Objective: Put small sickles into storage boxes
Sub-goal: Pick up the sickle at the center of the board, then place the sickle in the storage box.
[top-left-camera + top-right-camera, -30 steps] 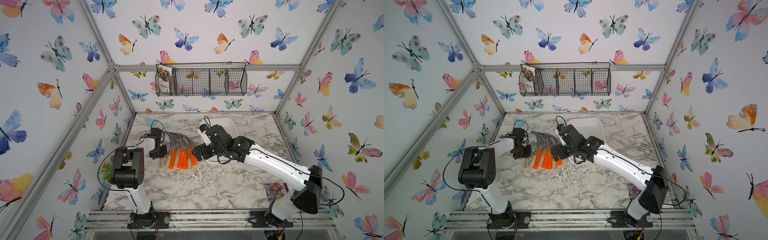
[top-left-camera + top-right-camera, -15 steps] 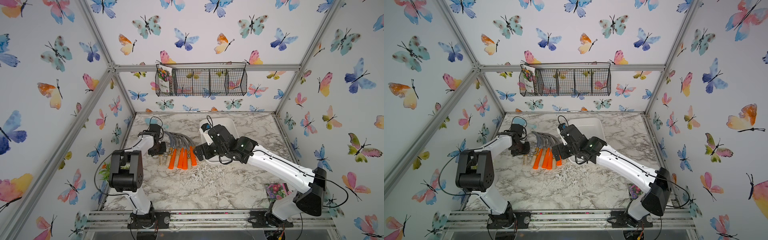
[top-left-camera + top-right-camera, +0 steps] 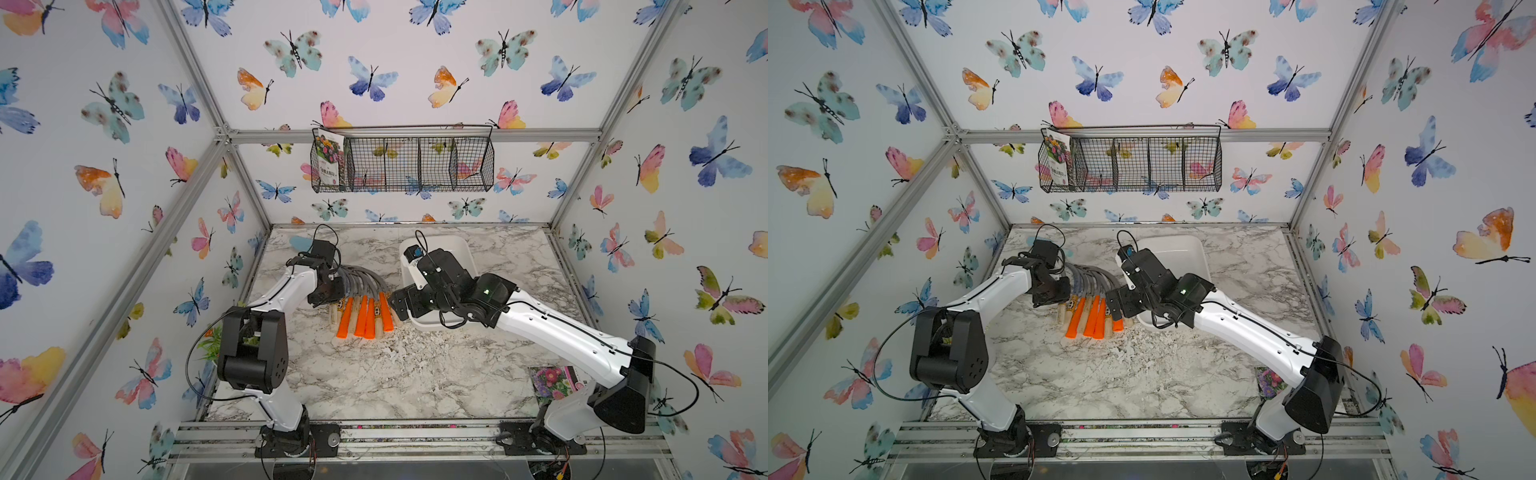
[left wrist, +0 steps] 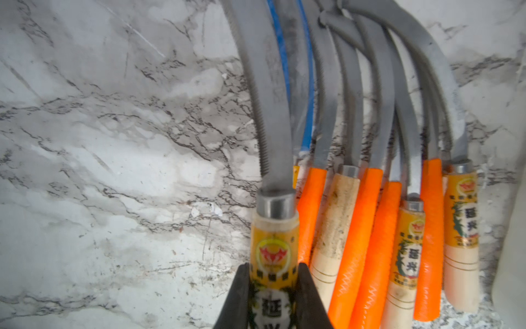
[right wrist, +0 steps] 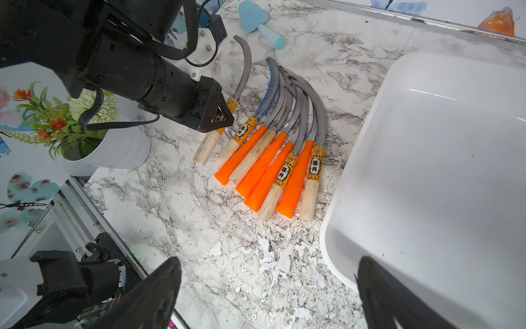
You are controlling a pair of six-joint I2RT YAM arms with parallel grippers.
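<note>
Several small sickles (image 3: pixel 365 316) lie fanned on the marble table, grey blades toward the back, handles orange or pale wood (image 5: pixel 273 165). My left gripper (image 4: pixel 274 273) is shut on the yellow-labelled wooden handle of the leftmost sickle (image 4: pixel 274 247), which shows apart from the row in the right wrist view (image 5: pixel 209 145). The left gripper (image 3: pixel 328 297) sits at the fan's left end. My right gripper (image 5: pixel 267 266) stands open and holds nothing, above bare marble between the handles and the white storage box (image 5: pixel 427 171). In both top views the right arm covers part of the box (image 3: pixel 440 245) (image 3: pixel 1175 249).
A black wire basket (image 3: pixel 403 164) with a flower packet hangs on the back wall. A potted plant (image 5: pixel 85 125) stands by the left arm. A light blue trowel (image 5: pixel 256 20) lies behind the blades. A flowered packet (image 3: pixel 552 382) lies front right.
The left arm's wrist has shifted a little toward the back while its gripper stays shut on the same sickle. The right arm has barely moved and stays open.
</note>
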